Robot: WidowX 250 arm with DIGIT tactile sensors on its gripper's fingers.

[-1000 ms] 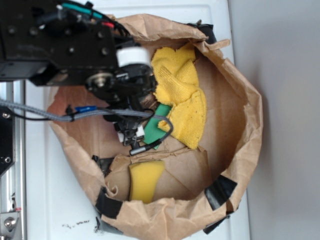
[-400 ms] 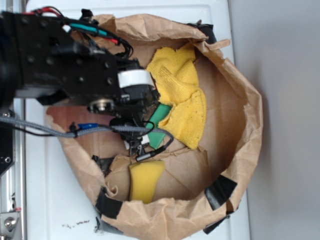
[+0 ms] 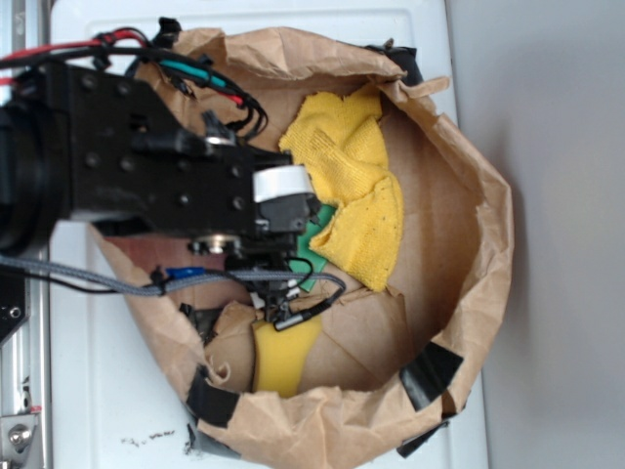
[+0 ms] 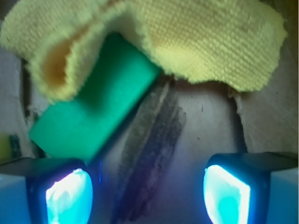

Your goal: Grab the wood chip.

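In the wrist view the wood chip (image 4: 152, 149), a dark streaky sliver, lies on the brown paper floor and runs diagonally down into the gap between my two fingers. My gripper (image 4: 147, 196) is open, one glowing pad on each side of the chip's lower end, touching nothing. The green block (image 4: 96, 109) lies just left of the chip, partly under the yellow cloth (image 4: 187, 39). In the exterior view my gripper (image 3: 283, 298) hangs low inside the paper bag (image 3: 469, 176), and the arm hides the chip there; only a corner of the green block (image 3: 314, 246) shows.
The yellow cloth (image 3: 356, 186) drapes over the bag's middle. A yellow sponge (image 3: 285, 354) lies near the bag's lower wall. Loose paper flaps (image 3: 361, 322) cover the floor. Black tape patches (image 3: 428, 376) sit on the rim. The bag rests on a white surface (image 3: 107, 381).
The arm has moved right and downward in the exterior view, deeper into the bag, covering more of the green block. The gripper now sits nearer the yellow sponge.
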